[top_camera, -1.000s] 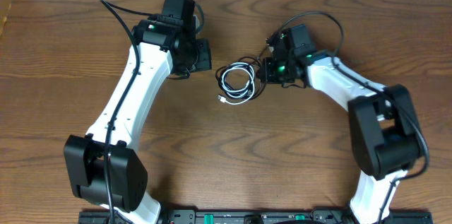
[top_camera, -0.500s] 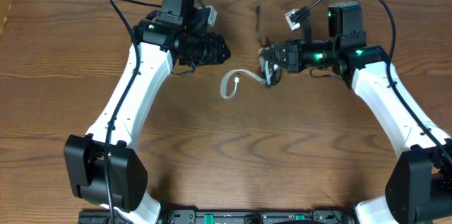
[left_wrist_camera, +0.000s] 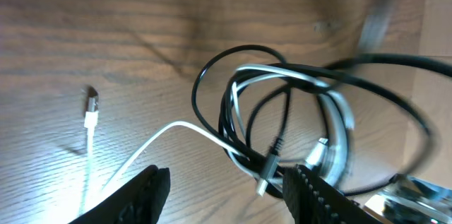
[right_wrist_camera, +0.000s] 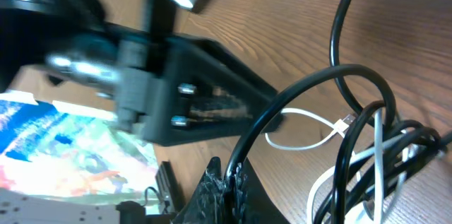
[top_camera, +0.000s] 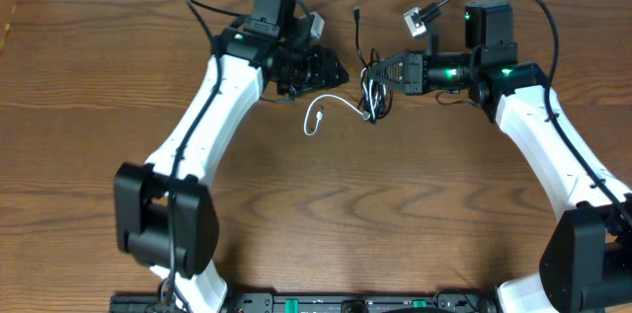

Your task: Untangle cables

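The tangled bundle of the black cable (top_camera: 371,84) and the white cable (top_camera: 336,106) hangs at the table's upper middle. My right gripper (top_camera: 379,72) is shut on a loop of the black cable (right_wrist_camera: 296,104) and holds the bundle lifted. The white cable trails left to its plug (top_camera: 310,129) on the wood; the plug also shows in the left wrist view (left_wrist_camera: 91,104). My left gripper (top_camera: 341,76) is open and empty just left of the bundle. In the left wrist view its fingers (left_wrist_camera: 226,199) straddle the lower loops (left_wrist_camera: 247,121).
One free black cable end (top_camera: 356,15) points up toward the table's back edge. A small wrist camera (top_camera: 415,23) sits on my right gripper's mount. The white wall edge runs along the top.
My right gripper took the black cable and lifted the bundle up and right. The white cable uncoiled, its end trailing left. My left gripper moved right, close to the bundle.
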`<state>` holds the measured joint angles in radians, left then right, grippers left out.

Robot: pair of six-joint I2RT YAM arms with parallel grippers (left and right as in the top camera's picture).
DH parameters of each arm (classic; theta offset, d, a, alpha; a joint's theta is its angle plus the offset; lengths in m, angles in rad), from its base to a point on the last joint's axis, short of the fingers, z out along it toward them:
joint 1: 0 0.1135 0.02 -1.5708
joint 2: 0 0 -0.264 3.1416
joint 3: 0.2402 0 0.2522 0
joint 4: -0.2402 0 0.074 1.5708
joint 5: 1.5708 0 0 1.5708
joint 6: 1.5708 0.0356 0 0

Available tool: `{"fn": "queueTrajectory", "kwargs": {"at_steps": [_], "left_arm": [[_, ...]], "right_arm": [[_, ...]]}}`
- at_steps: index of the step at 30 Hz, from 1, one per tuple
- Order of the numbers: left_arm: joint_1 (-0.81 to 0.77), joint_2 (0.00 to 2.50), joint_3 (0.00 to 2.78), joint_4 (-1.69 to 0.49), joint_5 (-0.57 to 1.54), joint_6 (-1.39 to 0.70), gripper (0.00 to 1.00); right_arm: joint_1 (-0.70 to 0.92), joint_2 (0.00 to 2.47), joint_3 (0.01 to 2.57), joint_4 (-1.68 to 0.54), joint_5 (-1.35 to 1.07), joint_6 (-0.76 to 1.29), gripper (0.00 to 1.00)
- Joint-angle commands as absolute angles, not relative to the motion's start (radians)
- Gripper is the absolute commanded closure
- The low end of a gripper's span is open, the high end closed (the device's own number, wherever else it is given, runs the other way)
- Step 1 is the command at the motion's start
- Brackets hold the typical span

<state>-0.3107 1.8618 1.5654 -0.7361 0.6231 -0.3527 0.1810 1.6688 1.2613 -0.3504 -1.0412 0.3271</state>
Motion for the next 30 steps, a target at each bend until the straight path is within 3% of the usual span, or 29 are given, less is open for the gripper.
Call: {"fn": "queueTrajectory", "kwargs": {"at_steps": [1,11,25,30], "left_arm": [[-0.312,1.91,1.562,-0.729,0.688,-0.379,0.43],[-0.314,2.046,1.562,-0.513,0.909,-0.408,0.39],[-0.395,2.104,1.562,-0.371,0.905,-0.504,0.33],[-0.405,2.105,1.562,-0.341,0.803,-0.616,0.34]], "right_arm": [[0.162,1.662,1.265,-0.347,-1.115,0.358,0.99],[0.142,1.662,1.265,-0.304,-1.209,0.418,0.99],[0.137,1.662,1.265,-0.146,-1.268,0.564,0.99],[0.137,1.662,1.265,-0.126,-1.267,0.592,0.99]]}}
